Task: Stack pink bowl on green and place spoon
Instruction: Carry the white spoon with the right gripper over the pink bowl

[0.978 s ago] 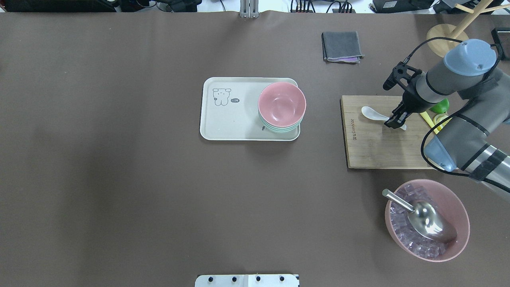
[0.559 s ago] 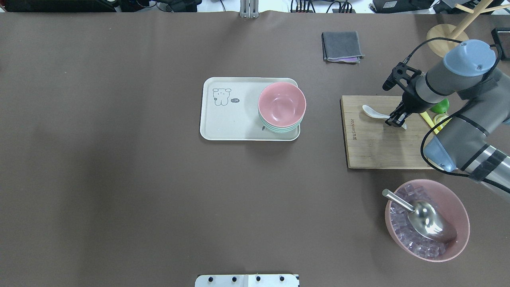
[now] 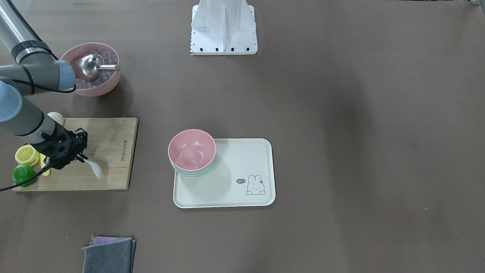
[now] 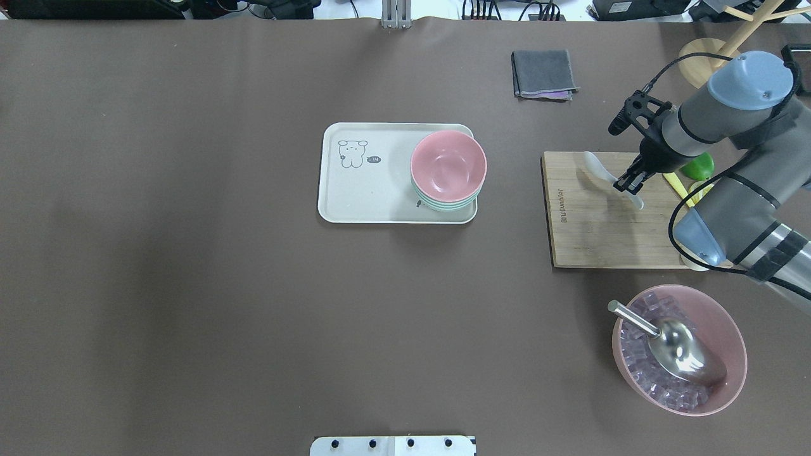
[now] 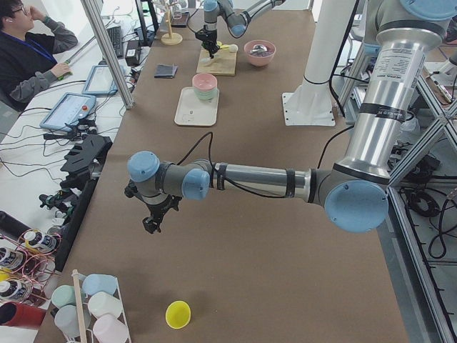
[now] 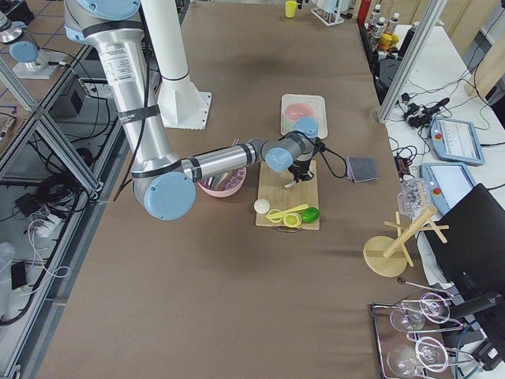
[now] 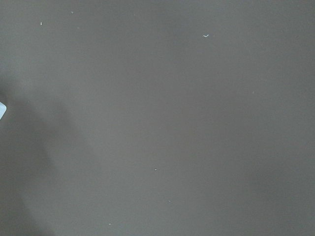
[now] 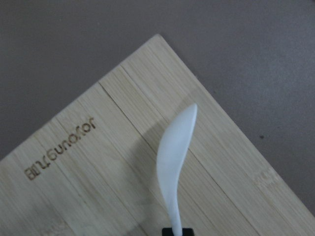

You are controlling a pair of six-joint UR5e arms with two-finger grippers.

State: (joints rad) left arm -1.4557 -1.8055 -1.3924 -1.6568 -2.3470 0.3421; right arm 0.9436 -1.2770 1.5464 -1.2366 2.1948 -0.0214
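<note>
The small pink bowl (image 4: 448, 166) (image 3: 191, 149) sits nested on the stack of mint-green bowls (image 4: 443, 204) (image 3: 193, 173) at the corner of a cream tray (image 4: 361, 190). My right gripper (image 4: 627, 183) (image 3: 77, 155) is shut on the handle of the white spoon (image 4: 593, 166) (image 3: 94, 168) (image 8: 174, 157). It holds the spoon tilted a little above the wooden cutting board (image 4: 595, 234). My left gripper (image 5: 151, 221) shows only in the exterior left view, over bare table far from the tray. It is open.
A large pink bowl (image 4: 738, 345) of ice cubes with a metal scoop (image 4: 678, 348) stands near the board. A lime (image 4: 699, 167), lemon slices (image 3: 25, 154) and a yellow knife lie at the board's right end. A grey cloth (image 4: 543, 73) lies at the far side.
My right gripper has closed on the spoon. The bowls have not moved.
</note>
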